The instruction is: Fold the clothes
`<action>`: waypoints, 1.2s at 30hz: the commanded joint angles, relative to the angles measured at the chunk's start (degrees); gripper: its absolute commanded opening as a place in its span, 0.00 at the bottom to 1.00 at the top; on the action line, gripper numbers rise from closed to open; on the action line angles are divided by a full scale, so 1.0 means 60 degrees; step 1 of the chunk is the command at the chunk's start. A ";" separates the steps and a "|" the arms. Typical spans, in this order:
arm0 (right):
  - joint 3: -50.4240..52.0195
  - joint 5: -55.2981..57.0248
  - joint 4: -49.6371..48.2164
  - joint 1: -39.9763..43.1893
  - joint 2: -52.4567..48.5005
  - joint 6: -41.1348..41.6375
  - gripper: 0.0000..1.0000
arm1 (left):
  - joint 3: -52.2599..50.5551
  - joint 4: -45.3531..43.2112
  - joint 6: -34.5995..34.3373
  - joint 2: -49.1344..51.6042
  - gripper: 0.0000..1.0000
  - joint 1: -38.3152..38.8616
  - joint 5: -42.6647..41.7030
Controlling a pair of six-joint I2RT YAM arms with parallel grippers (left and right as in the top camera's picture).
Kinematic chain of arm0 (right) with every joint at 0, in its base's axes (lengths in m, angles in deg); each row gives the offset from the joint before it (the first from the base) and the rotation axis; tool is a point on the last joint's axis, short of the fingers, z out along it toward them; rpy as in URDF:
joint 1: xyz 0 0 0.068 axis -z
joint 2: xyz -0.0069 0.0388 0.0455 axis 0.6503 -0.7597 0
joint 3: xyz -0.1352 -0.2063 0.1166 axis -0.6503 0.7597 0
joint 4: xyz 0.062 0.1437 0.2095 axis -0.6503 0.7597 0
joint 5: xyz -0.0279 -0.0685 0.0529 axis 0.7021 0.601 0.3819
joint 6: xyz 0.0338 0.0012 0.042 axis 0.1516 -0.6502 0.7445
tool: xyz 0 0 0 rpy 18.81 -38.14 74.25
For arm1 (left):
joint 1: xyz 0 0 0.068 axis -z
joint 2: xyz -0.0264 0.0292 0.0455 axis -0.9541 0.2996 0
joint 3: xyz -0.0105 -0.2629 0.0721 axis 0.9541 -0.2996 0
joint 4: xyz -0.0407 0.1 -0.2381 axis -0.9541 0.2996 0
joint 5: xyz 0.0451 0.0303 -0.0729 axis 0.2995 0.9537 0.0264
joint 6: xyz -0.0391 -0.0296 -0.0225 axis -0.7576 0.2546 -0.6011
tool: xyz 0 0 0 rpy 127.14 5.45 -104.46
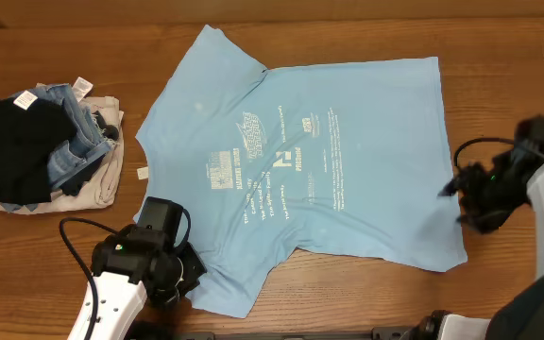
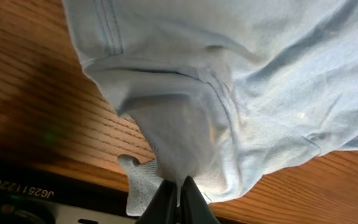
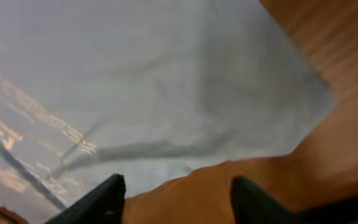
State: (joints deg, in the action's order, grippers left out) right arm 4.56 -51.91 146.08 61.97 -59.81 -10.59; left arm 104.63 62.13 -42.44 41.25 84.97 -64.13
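Observation:
A large light-blue T-shirt (image 1: pixel 329 151) with white printed text lies spread flat on the wooden table, collar to the left. My left gripper (image 1: pixel 179 274) is at the shirt's near left sleeve and is shut on a bunch of its fabric (image 2: pixel 185 149); the jaws (image 2: pixel 180 186) pinch the cloth, lifting it off the wood. My right gripper (image 1: pixel 461 198) hovers at the shirt's right hem edge. In the right wrist view its fingers (image 3: pixel 176 190) are spread wide over bare wood, just off the shirt's edge (image 3: pixel 166 93), and hold nothing.
A pile of other clothes (image 1: pixel 50 142), black, denim and beige, lies at the table's left. The table's front edge (image 1: pixel 300 326) runs close behind both arms. Cables trail from both wrists.

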 commanded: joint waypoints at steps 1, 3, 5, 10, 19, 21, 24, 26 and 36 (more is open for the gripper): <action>0.1096 -0.0820 0.0142 0.0033 0.0018 0.0098 0.60 | 0.0189 -0.0004 0.0186 -0.0106 0.04 0.0062 0.0175; 0.1810 -0.0849 0.0135 0.0033 0.0018 0.0157 0.61 | 0.0189 -0.0018 0.0186 -0.0106 0.04 0.0062 0.0204; 0.2412 -0.0856 0.0015 0.0033 0.0018 0.0357 0.63 | 0.0189 -0.0029 0.0182 -0.0106 0.04 0.0062 0.0200; 0.3439 -0.0958 -0.0688 0.0033 0.0018 0.0885 0.73 | 0.0189 -0.0047 0.0186 -0.0106 0.04 0.0062 0.0208; 0.4080 0.0495 -0.2565 0.0033 0.0018 0.2637 0.66 | 0.0189 -0.0051 0.0186 -0.0106 0.04 0.0062 0.0266; 0.4255 0.0623 -0.2594 0.0033 0.0018 0.2670 0.50 | 0.0189 -0.0051 0.0186 -0.0106 0.04 0.0062 0.0270; 0.4568 0.0667 -0.2641 0.0033 0.0018 0.2670 0.45 | 0.0189 -0.0091 0.0182 -0.0106 0.04 0.0062 0.0273; 0.4787 0.0732 -0.3060 0.0033 0.0018 0.2663 0.25 | 0.0189 -0.0142 0.0182 -0.0106 0.04 0.0062 0.0270; 0.3304 0.0772 -0.2601 0.0033 0.0441 0.1497 0.04 | 0.0743 -0.0215 0.0437 -0.0106 0.04 0.0062 0.0138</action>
State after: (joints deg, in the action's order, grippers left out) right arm 28.93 -48.96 129.38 61.95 -59.66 1.48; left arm 105.46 60.95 -42.31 41.25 84.97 -63.52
